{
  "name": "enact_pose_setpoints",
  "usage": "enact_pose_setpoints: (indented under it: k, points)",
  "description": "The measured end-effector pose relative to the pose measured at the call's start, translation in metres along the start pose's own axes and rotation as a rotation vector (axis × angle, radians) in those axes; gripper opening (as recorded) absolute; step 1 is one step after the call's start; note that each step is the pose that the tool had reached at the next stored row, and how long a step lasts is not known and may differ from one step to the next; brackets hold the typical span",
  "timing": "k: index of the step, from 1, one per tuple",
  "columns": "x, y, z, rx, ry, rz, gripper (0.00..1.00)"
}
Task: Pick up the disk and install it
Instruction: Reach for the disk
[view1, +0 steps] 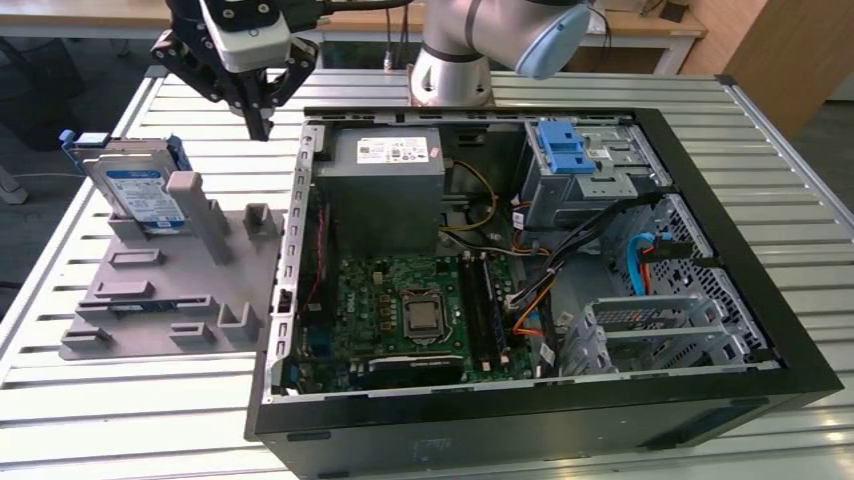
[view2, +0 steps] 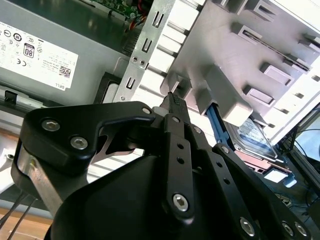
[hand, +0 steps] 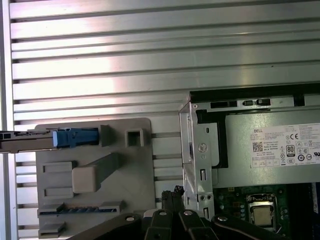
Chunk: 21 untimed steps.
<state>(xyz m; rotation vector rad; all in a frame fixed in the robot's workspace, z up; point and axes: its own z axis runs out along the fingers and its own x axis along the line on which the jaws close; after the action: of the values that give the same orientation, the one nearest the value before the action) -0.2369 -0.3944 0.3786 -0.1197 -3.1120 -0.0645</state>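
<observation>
- gripper (view1: 256, 128) hangs over the slatted table (view1: 134, 400), just off the far corner of the open computer case (view1: 534, 400). it is apart from everything.
- in both wrist views the fingers meet at the tips (hand: 172, 192), so the gripper is pinched closed with nothing between them.
- the disk (view1: 140, 190) stands on edge in the grey holder (view1: 174, 290), on the exterior view's left of the case. label faces out and it is untouched.
- in the first wrist view the disk (hand: 25, 141) shows edge-on, with its blue rail (hand: 75, 137) sitting in the holder (hand: 95, 165).
- in the second wrist view the disk (view2: 255, 135) lies beyond the fingertips (view2: 172, 100), past the holder's raised blocks.
- judgement: the step in hand is the reach for the pick, and the task is barely begun.
- to do it well, as i read it:
  - spread the fingers wide before they get near the disk's top edge, since closed tips would only knock it.
  - line the pads up with the two flat faces, not the blue rails.
  - mind the grey upright (view1: 187, 205) just beside the labelled face, which leaves little room for a finger.
  - come straight down so the disk does not tip in its slot.
  - pass well clear of the case wall.
</observation>
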Motion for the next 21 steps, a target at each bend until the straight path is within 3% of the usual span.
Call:
enact_pose_setpoints:
  k: [3, 5, 21]
  points:
    - [0.0006, -0.0001, 0.0001, 0.0000, 0.0000, 0.000, 0.11]
    - [0.0051, -0.0005, 0.0032, 0.0000, 0.0000, 0.000, 0.11]
    - [0.0149, -0.0010, 0.0037, -0.0001, 0.0000, 0.000, 0.11]
